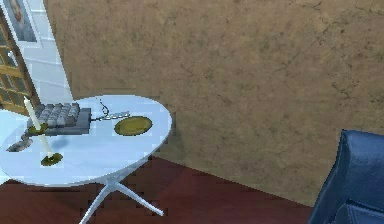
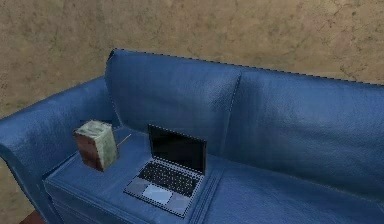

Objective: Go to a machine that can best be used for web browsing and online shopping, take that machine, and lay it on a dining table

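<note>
Laptop [image 2: 168, 168] located. It sat lid up on the seat cushion at the arm side view's left of a blue sofa [image 2: 290, 120]. Screen dark, keyboard grey, a slim hard-edged slab on soft mottled upholstery. 1 small green-and-brown box [image 2: 97, 145] stood just beside it, near the sofa's arm.

Approach looked done. Grasp, carry and placing all remained. End effector state: could not tell.

1 round white desk [image 1: 100, 155], smooth, on a splayed pedestal, carried 1 pale candle [image 1: 34, 115], a gold dish [image 1: 133, 125] and a grey bumpy block [image 1: 62, 116]. Probably the drop-off spot. Wall behind it rough and brown.
</note>
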